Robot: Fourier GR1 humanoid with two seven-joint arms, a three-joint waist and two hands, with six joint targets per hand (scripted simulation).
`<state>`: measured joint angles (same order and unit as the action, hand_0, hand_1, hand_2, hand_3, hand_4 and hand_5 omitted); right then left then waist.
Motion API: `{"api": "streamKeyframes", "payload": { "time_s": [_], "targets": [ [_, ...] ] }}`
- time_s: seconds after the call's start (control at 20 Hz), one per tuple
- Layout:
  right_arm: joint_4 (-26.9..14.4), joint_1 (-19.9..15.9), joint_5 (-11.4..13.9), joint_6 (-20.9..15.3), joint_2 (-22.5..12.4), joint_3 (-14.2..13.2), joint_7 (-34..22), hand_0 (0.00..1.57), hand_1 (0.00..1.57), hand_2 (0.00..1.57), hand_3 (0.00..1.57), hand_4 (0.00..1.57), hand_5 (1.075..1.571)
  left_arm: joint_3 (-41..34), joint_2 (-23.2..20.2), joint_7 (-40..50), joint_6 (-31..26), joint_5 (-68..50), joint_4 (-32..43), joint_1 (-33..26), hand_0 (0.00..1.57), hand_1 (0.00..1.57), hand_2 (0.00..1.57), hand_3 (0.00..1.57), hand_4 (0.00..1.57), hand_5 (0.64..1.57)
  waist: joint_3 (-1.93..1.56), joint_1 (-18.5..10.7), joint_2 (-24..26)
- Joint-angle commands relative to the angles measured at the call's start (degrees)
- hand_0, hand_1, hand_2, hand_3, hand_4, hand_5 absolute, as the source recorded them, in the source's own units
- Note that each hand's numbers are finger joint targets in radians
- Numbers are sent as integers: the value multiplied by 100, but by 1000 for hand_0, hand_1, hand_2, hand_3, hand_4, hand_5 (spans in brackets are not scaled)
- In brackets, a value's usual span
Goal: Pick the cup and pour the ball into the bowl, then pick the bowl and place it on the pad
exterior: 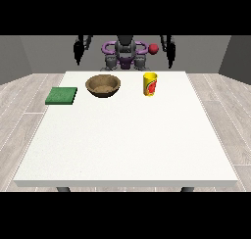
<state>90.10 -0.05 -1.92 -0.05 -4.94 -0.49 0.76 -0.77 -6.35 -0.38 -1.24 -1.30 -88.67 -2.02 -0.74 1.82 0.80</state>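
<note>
A yellow cup [150, 84] with a red mark stands upright on the white table [127, 140], right of centre near the far edge. A small red ball [153, 48] shows above the cup, level with the robot's shoulder and apart from the cup. To the cup's left sits a brown bowl [103, 85], and a flat green pad [62, 95] lies near the table's left edge. The hand at the view's left [78, 52] and the hand at the view's right [170, 54] hang behind the far edge with fingers straight down, holding nothing.
The robot's torso [125, 54] stands behind the middle of the far edge. White tabletop stretches from the three objects to the near edge. Wooden floor surrounds the table.
</note>
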Motion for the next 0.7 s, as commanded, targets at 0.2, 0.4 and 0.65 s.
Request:
{"api": "streamKeyframes", "payload": {
  "time_s": [0.2, 0.4, 0.65],
  "targets": [
    [540, -78, -40, 31, -256, -68, -533, 0, 0, 0, 0, 875, 1533, -109, -244, 478, -12, -68, -580, 53, 0, 0, 0, 0, 664, 1566, 52, -46, 1423],
    [995, 484, -562, -193, 72, -55, -1992, 0, 0, 0, 0, 865, 1534, 254, 518, 2022, 322, -663, -1307, -271, 0, 0, 0, 0, 637, 1563, 70, 26, 2510],
    [2016, 323, -455, -450, -22, 75, -2874, 0, 0, 0, 0, 823, 1528, 634, 626, 2694, 870, -436, -2207, -201, 0, 0, 0, 0, 601, 1563, 74, -22, 2032]
  ]
}}
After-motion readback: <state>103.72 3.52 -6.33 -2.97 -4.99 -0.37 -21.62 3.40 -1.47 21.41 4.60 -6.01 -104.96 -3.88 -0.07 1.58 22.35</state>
